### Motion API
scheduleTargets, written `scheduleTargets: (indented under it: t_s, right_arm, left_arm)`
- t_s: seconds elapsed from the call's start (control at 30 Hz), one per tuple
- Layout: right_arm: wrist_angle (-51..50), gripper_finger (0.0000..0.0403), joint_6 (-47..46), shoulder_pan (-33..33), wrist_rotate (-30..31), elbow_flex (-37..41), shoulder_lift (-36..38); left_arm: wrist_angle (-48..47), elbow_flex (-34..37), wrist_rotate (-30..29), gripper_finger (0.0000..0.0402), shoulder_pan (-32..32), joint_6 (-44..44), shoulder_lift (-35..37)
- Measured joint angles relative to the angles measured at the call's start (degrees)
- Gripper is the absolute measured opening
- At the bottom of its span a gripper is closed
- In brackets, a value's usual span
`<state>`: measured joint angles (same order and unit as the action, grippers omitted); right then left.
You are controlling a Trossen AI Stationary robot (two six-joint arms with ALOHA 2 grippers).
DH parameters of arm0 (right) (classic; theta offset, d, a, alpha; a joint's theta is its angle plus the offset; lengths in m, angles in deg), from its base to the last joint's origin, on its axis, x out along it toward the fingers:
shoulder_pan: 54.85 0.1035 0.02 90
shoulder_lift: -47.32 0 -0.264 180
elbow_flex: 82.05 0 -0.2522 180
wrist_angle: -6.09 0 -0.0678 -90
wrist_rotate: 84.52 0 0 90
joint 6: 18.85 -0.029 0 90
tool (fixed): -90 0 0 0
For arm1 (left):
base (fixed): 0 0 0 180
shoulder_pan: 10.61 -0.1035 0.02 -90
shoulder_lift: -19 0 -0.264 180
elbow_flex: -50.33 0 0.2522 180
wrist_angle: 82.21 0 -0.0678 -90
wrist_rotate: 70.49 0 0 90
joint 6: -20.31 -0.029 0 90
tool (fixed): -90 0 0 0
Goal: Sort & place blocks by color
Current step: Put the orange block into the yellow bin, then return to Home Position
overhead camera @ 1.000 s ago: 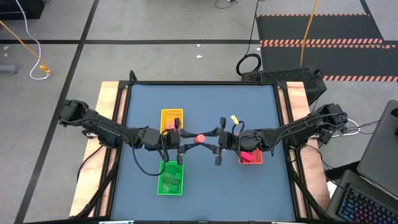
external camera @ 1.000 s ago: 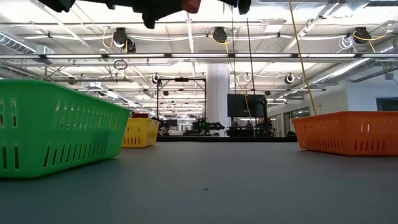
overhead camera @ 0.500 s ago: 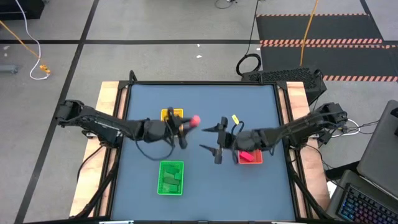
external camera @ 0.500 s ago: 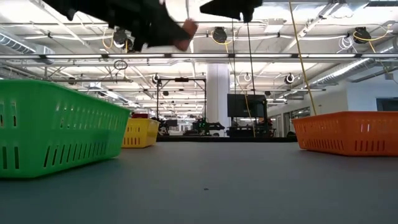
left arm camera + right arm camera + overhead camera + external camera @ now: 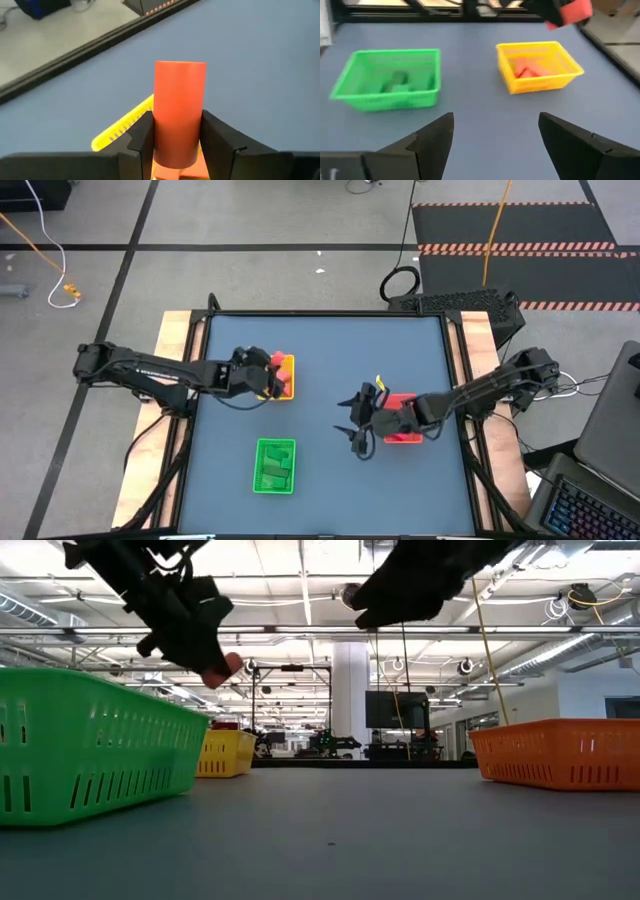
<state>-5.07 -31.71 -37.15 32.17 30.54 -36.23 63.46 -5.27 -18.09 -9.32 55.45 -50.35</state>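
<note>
Item: my left gripper (image 5: 177, 142), fingers (image 5: 140, 145) closed on either side of a salmon-pink round block (image 5: 179, 110), which stands upright between them and rises well above the fingertips. In the high view this gripper (image 5: 270, 377) hangs over the yellow tray (image 5: 287, 362), left of the table's (image 5: 330, 340) middle and toward its far edge; salmon pieces (image 5: 530, 69) already lie in that tray. Item: my right gripper (image 5: 495, 137), fingers (image 5: 432, 137) spread wide with nothing between them, hovering beside the red tray (image 5: 403, 436) on the table's right half. Item: green tray (image 5: 274, 465), near the front edge, left of centre, holding green blocks (image 5: 397, 80). Item: red tray, red blocks inside, partly hidden under my right arm.
</note>
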Motion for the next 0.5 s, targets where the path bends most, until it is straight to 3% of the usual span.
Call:
scheduleTargets:
  t_s: [0.2, 0.5]
  right_arm:
    - [10.5, 0.0286, 1.1, 0.4, 0.1, 4.9, 0.0]
    - [18.2, 0.0286, 2.2, 0.4, 0.1, 7.7, 0.0]
  left_arm:
    - [0.0, -0.1, 2.7, 0.0125, -0.6, -0.2, -2.5]
    - [-0.5, -0.1, 3.2, 0.0318, -0.6, -0.5, -3.2]
